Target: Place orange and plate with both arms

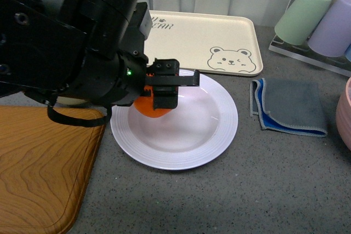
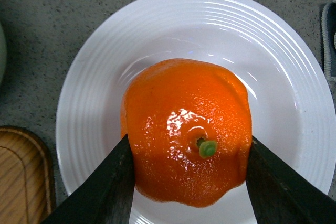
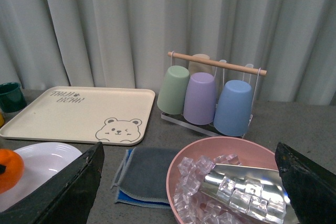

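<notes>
My left gripper (image 1: 159,96) is shut on the orange (image 1: 149,108), a bright mandarin with a green stem dot, and holds it over the left part of the plate (image 1: 211,141). In the left wrist view the orange (image 2: 186,129) sits between the two black fingers (image 2: 107,187), with the white ridged plate (image 2: 273,61) right under it; I cannot tell whether it touches. My right gripper (image 3: 189,182) is open and empty above a pink bowl; it does not show in the front view. The orange (image 3: 9,169) and the plate (image 3: 44,161) show at the edge of the right wrist view.
A cream bear tray (image 1: 219,42) lies behind the plate. A folded grey cloth (image 1: 290,105) lies right of it. A wooden board (image 1: 38,163) is front left. A pink bowl (image 3: 210,150) of ice cubes with a metal scoop (image 3: 247,182) and a cup rack (image 3: 210,95) stand right.
</notes>
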Action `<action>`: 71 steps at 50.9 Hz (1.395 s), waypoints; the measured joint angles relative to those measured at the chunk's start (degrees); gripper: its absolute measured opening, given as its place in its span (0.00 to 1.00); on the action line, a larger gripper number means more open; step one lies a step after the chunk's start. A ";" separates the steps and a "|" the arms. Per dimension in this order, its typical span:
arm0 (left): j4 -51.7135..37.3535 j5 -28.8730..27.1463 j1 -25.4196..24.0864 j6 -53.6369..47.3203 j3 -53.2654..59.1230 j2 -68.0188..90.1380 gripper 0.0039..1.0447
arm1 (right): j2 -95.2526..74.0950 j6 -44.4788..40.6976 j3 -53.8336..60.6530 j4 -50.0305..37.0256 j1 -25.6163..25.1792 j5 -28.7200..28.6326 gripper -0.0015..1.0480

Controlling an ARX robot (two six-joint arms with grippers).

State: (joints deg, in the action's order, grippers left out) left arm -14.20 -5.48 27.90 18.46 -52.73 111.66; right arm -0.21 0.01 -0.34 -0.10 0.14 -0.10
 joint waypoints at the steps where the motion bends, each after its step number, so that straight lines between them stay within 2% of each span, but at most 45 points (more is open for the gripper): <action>1: 0.13 -0.24 0.28 0.37 -0.37 0.46 0.48 | 0.00 0.00 0.00 0.00 0.00 0.00 0.91; 9: 0.37 -2.60 2.54 1.36 -3.23 4.63 0.47 | 0.00 0.00 0.00 0.00 0.00 0.00 0.91; 32: 1.40 -5.07 2.38 -0.35 -6.27 8.98 0.47 | 0.00 0.00 0.02 0.00 0.00 0.00 0.91; 33: 1.49 -5.07 2.34 -0.26 -6.36 9.03 0.48 | 0.00 0.00 0.00 0.00 0.00 0.00 0.91; 38: 1.84 -5.29 2.14 -0.26 -6.49 9.05 0.70 | 0.00 0.00 0.02 0.00 0.00 0.00 0.91; 45: 0.04 -5.51 2.43 0.92 -4.66 5.99 0.95 | -0.02 0.00 0.00 0.00 0.00 0.00 0.91; 56: -2.05 -8.09 2.38 2.27 -0.70 -4.33 0.94 | 0.00 0.00 0.00 0.00 0.00 0.00 0.91; 58: -10.03 -12.94 2.43 -0.81 1.60 -3.54 0.89 | 0.00 0.00 0.00 0.00 0.00 -0.02 0.91; 59: -19.96 -17.05 2.21 -3.78 4.57 -2.71 0.84 | 0.00 0.00 0.00 0.00 0.00 0.00 0.91; 60: -26.36 -18.60 1.97 -5.40 6.95 -2.32 0.81 | -0.02 0.00 0.00 0.00 0.00 -0.02 0.91; 64: -50.18 -19.71 -1.31 -13.22 19.17 -3.54 0.63 | -0.02 0.00 0.02 0.00 0.00 0.20 0.91; 67: -59.30 -17.66 -4.35 -15.58 25.57 -9.03 0.49 | 0.00 0.00 0.02 0.00 0.00 0.20 0.91; 71: -60.72 -14.64 -7.32 -16.87 31.19 -16.11 0.32 | 0.00 0.00 0.02 0.00 0.00 0.02 0.91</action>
State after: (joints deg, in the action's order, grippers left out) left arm -74.91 -20.12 20.58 1.58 -21.54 95.55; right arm -0.21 0.01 -0.32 -0.10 0.14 -0.08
